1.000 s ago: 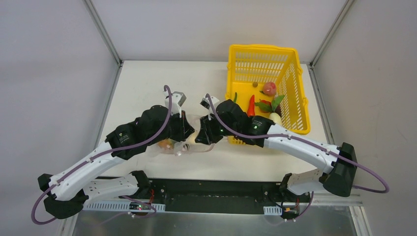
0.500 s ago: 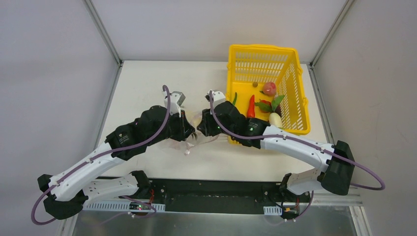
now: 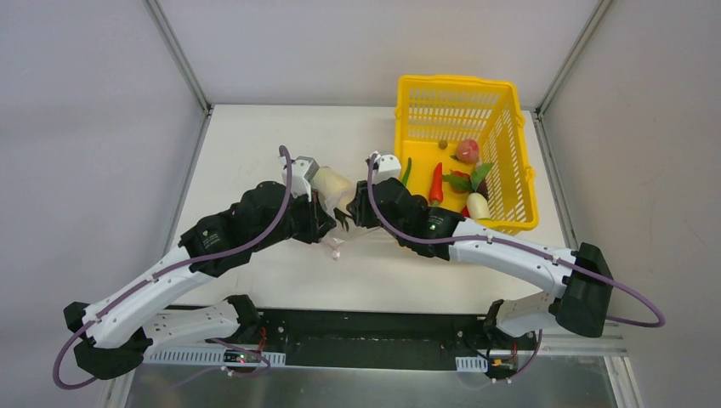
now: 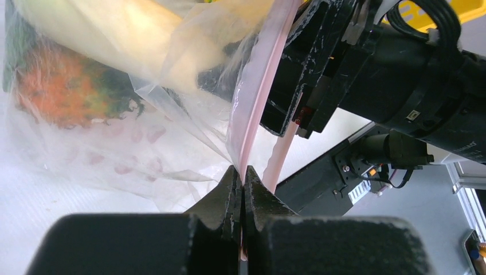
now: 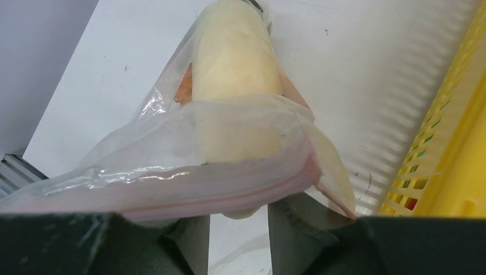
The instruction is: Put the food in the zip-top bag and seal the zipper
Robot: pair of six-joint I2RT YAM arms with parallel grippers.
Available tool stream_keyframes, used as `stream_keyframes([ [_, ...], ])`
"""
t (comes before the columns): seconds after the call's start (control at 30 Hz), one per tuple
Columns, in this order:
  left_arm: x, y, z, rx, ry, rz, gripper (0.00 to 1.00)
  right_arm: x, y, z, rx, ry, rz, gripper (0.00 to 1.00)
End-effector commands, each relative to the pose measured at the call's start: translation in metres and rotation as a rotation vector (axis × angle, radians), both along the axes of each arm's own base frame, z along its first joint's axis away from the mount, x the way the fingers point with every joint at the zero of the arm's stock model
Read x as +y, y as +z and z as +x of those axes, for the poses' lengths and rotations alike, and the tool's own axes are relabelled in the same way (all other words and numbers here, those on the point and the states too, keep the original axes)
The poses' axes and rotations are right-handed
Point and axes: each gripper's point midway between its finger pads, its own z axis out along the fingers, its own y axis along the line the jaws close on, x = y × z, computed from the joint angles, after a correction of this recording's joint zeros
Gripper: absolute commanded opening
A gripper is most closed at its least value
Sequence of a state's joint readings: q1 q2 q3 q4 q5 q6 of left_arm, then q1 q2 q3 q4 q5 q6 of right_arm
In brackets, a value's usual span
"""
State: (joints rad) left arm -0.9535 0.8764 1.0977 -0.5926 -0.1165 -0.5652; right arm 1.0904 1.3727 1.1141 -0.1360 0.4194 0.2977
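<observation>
The zip-top bag [image 4: 86,154] hangs between my two grippers above the table. It holds a white radish [image 3: 332,181], seen up close in the right wrist view [image 5: 235,97], and an orange and green piece [image 4: 63,94]. My left gripper [image 4: 242,172] is shut on the pink zipper [image 4: 258,97]. My right gripper [image 5: 239,209] faces it from the right [image 3: 353,212]; its fingers stand apart, and the zipper [image 5: 189,197] lies across their tips, hiding them. More food stays in the basket: a red pepper [image 3: 435,183], a pink fruit [image 3: 466,151] and another radish [image 3: 476,204].
The yellow slotted basket [image 3: 502,110] stands at the back right, close beside my right arm. Grey walls with metal posts close in the table on three sides.
My right gripper has moved away from the near edge towards the table's middle, carrying the bag with it. The radish in the bag now shows above the grippers.
</observation>
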Motion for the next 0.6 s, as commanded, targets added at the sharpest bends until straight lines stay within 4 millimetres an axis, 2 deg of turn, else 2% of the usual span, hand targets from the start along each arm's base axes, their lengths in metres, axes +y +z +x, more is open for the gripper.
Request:
stream_keyframes([
  [0.0,0.003,0.023,-0.002,-0.027,-0.002,-0.033,0.0,0.001,0.02,0.021,-0.067,-0.067,0.047,0.34],
  [0.17,0.006,0.023,0.0,-0.028,0.018,-0.036,0.0,0.004,0.021,0.013,-0.031,-0.004,-0.021,0.54],
  [0.3,0.011,0.025,0.002,-0.039,0.047,-0.036,0.0,0.019,0.03,-0.012,0.034,0.167,-0.012,0.63],
  [0.37,0.014,0.025,0.004,-0.041,0.062,-0.029,0.0,0.021,0.044,-0.022,0.044,0.21,0.041,0.62],
  [0.47,0.016,0.023,0.004,-0.039,0.071,-0.023,0.0,0.021,0.05,-0.036,0.051,0.267,0.102,0.48],
  [0.53,0.016,0.022,0.004,-0.036,0.073,-0.019,0.0,0.022,0.05,-0.046,0.078,0.327,0.122,0.42],
  [0.57,0.016,0.022,0.005,-0.037,0.074,-0.02,0.0,0.023,0.048,-0.051,0.091,0.353,0.113,0.35],
])
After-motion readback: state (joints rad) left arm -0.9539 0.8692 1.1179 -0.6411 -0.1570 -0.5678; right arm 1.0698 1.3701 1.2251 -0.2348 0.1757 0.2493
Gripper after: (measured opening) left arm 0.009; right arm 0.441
